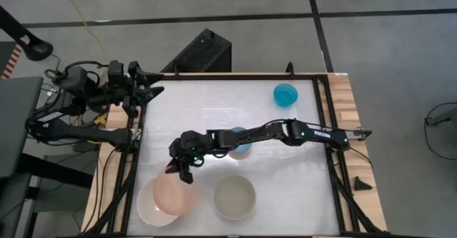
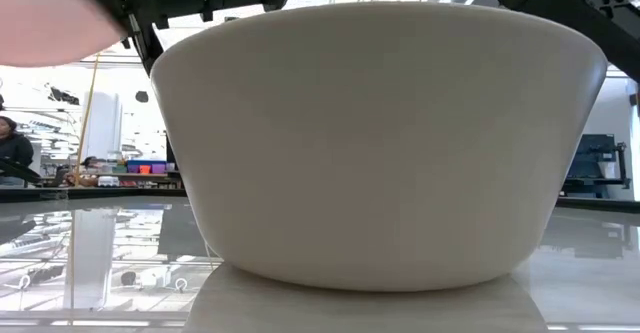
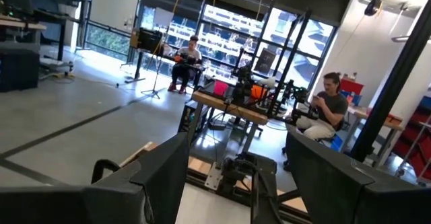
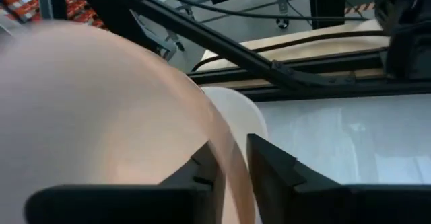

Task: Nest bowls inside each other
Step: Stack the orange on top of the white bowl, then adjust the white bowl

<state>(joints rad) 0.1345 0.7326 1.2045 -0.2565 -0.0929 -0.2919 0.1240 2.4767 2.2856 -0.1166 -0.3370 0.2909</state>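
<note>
The pink round plastic bowl (image 1: 174, 194) hangs tilted from my right gripper above the cream-white round plastic bowl (image 1: 146, 208) at the near left corner of the white worktop (image 1: 214, 109), overhanging the cream rim towards the middle. My right fingers (image 4: 229, 158) straddle its rim, one inside and one outside the wall. In the right wrist view a sliver of gap shows beside the wall, so I judge the grip slackening; whether the pads bear on the plastic I cannot tell.

Handling, as judgement: these bowls look thin-walled, light and stiff, with a smooth, slippery finish. The rim is the only sensible hold, pinched across the wall. A light bowl may cling to a pad and tip on withdrawal, so a straight lift clear is advised.

Just beside the pair stands the grey-beige round plastic bowl (image 1: 234, 197), upright, apart from them; it fills the low view. The small blue plastic bowl (image 1: 239, 144) lies mid-worktop, partly hidden under my right arm. The small teal plastic bowl (image 1: 285, 93) stands at the far right, well apart from the others. Four remain to be nested.

My left fingers (image 3: 232, 167) wait spread wide, empty, off the far left corner, aimed out into the room.
</note>
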